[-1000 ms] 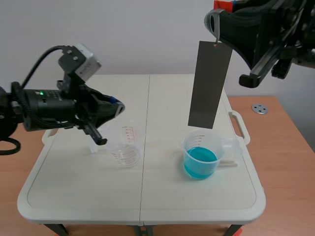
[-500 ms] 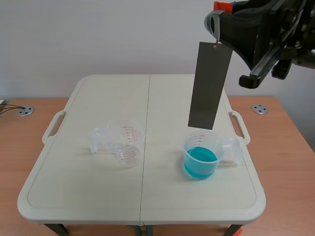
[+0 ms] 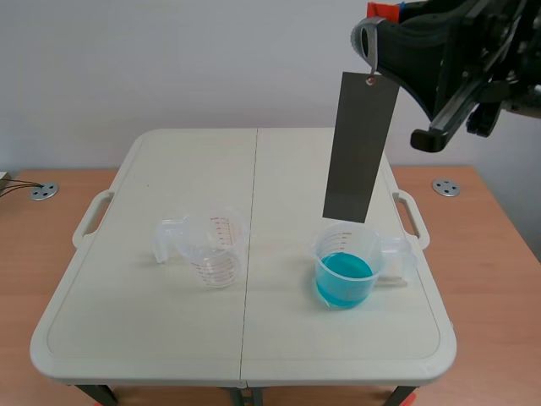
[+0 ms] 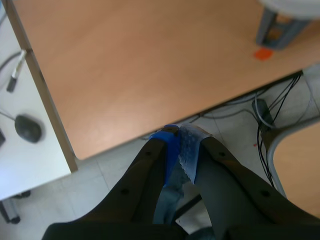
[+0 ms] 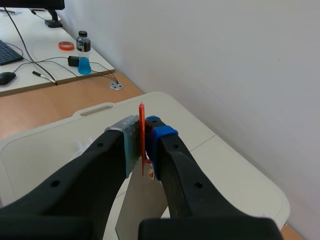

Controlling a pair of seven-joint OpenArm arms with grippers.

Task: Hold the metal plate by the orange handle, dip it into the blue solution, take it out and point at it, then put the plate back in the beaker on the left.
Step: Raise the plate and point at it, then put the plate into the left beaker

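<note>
My right gripper (image 3: 369, 44) is raised at the upper right, shut on the thin orange handle (image 5: 141, 131). From the handle the long dark grey metal plate (image 3: 359, 148) hangs straight down. Its lower edge is just above the clear beaker of blue solution (image 3: 345, 276), not in the liquid. An empty clear beaker with red marks (image 3: 215, 249) stands left of the table's middle. My left gripper (image 4: 179, 137) is gone from the scene view; its own view shows it shut on nothing, over a wooden surface (image 4: 150, 65) away from the table.
Both beakers stand on the white folding table (image 3: 152, 338). Metal discs (image 3: 445, 187) (image 3: 43, 191) lie on the wooden desk at either side. Off to the left of the table are a bottle of blue liquid (image 5: 83, 52) and a computer mouse (image 4: 27, 128).
The left arm, beside the empty beaker one second ago, has pulled out of the scene view. The right arm and the plate have not moved.
</note>
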